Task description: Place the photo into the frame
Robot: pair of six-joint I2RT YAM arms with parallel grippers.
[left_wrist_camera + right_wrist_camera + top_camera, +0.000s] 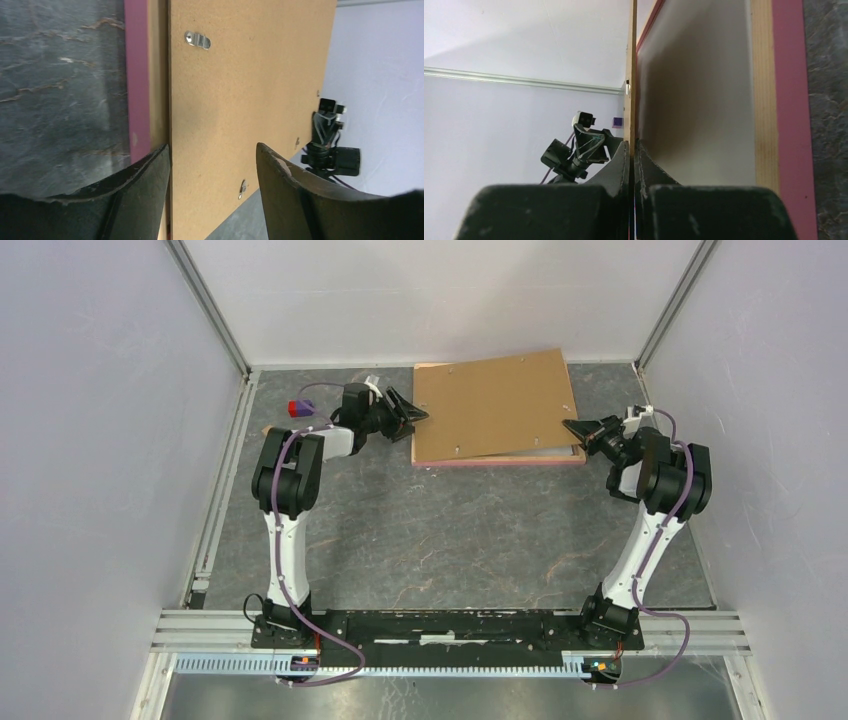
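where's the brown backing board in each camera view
Top external: backing board in the upper middle of the picture, lying askew over the pink frame.
Left wrist: fills the middle, just right of the frame's pink rail.
Right wrist: edge-on, a thin upright line pinched in the right gripper.
Shared landmark: the pink frame, beside the board in all three.

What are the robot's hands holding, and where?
The right gripper pinches the flat brown backing board by its right edge. The left gripper is open, holding nothing.
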